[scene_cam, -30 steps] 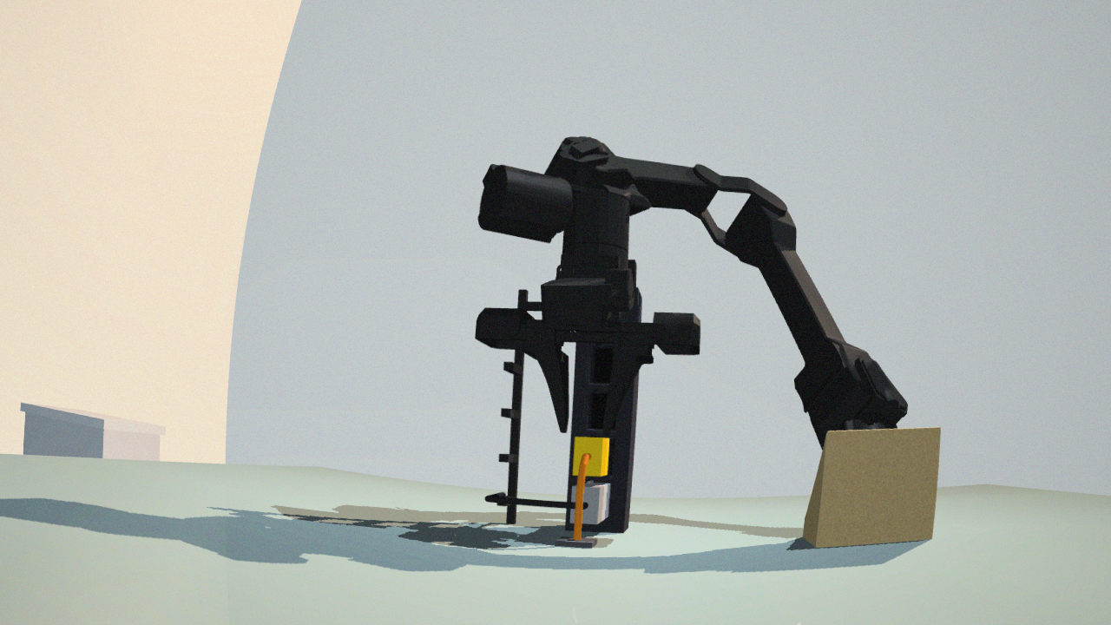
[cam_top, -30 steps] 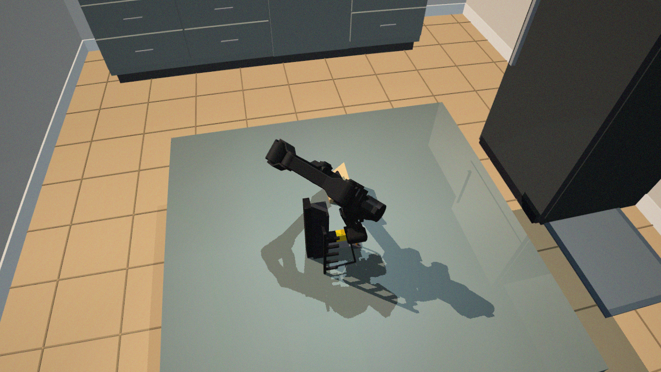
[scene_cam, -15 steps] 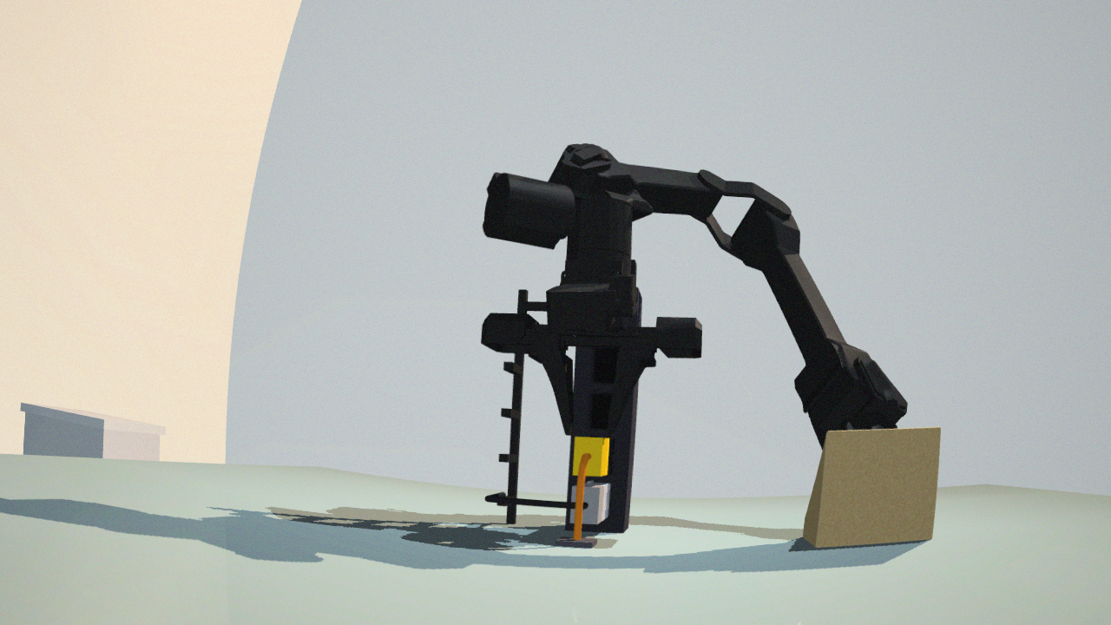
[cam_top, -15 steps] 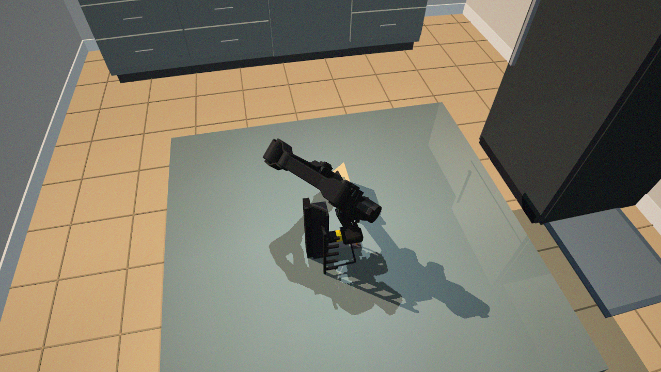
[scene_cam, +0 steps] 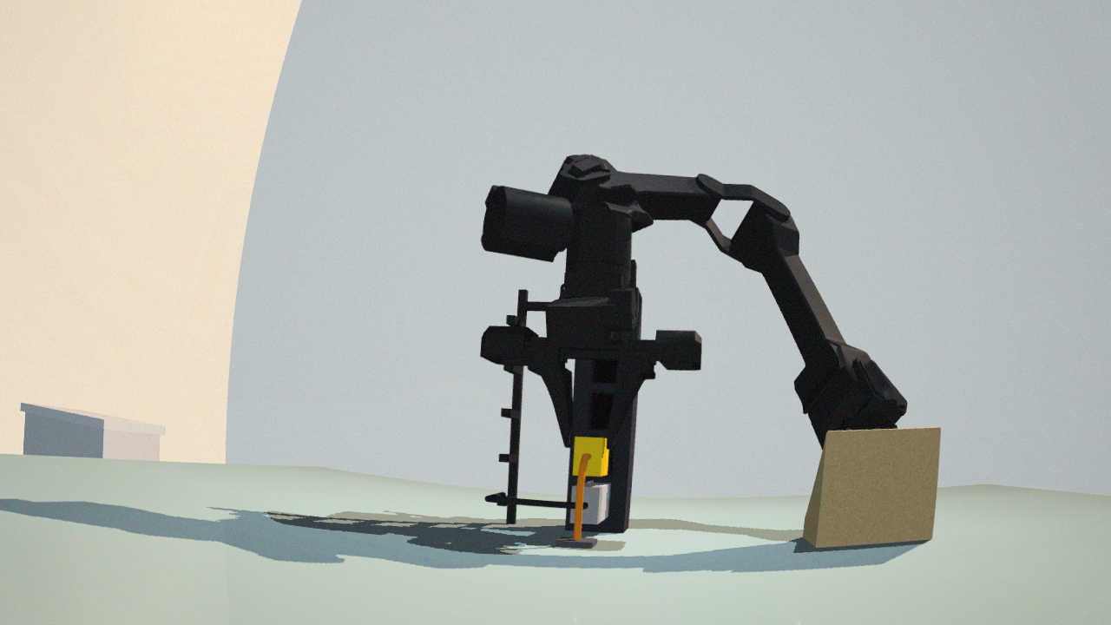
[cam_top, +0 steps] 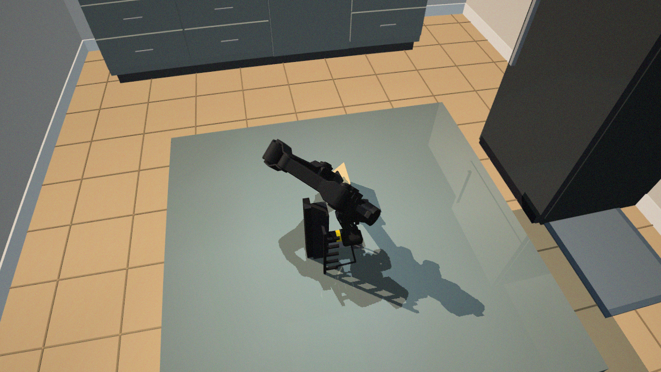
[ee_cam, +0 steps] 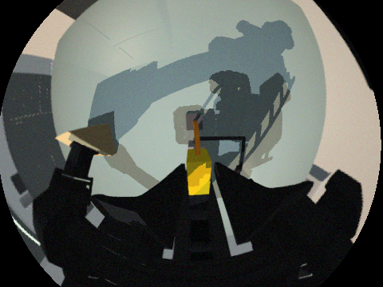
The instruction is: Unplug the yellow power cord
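Note:
The power strip [cam_top: 315, 231] [scene_cam: 626, 466] stands upright on the table. The yellow plug [cam_top: 339, 235] [scene_cam: 578, 446] [ee_cam: 199, 181] sits at the strip's second socket from the bottom. Its orange-looking cord [scene_cam: 578, 505] [ee_cam: 196, 135] runs down to a small dark block [scene_cam: 576, 542] on the table. My gripper [scene_cam: 592, 440] [ee_cam: 199, 166] points down and is partly open. Its fingertips stand at either side of the plug's upper part, with narrow gaps beside it in the wrist view. No grip on the plug shows. The arm hides the fingertips in the top view.
A white plug [scene_cam: 594, 501] sits in the socket just below the yellow one. A thin black rack with pegs [cam_top: 324, 254] [scene_cam: 516, 435] stands beside the strip, its lower bar reaching the white plug. The arm's base is on a tan block [scene_cam: 877, 485] [ee_cam: 96, 137].

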`<state>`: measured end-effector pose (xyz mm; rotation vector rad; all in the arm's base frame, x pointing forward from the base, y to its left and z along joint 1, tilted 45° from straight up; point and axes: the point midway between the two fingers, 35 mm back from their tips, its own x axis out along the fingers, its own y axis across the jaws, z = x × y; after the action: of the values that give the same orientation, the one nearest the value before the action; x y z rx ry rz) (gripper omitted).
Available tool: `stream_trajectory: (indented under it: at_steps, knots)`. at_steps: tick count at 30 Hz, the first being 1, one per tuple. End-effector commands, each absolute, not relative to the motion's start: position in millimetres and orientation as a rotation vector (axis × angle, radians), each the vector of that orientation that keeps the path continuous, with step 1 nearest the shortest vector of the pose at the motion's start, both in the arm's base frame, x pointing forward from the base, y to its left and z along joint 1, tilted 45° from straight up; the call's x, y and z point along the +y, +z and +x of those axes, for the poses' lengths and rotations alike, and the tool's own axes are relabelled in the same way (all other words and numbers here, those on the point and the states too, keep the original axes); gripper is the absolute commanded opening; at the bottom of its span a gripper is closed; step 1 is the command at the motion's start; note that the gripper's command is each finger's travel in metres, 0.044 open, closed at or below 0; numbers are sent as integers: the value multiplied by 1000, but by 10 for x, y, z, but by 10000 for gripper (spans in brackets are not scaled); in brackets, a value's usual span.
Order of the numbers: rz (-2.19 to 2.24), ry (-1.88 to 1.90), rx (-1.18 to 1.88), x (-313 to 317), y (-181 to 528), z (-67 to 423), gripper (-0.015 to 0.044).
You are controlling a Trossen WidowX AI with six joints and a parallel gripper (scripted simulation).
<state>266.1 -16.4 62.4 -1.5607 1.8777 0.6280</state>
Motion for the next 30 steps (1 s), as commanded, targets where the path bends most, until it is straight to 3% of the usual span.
stream_trajectory:
  at_steps: [1,5,13,30]
  knots:
    - [-1568,632,1885,-183,612,2642,160]
    - [-1561,628,1878,-166,623,2659,55]
    - [-1561,628,1878,-166,623,2659,2]
    - [-1561,632,1877,2,468,2715,0]
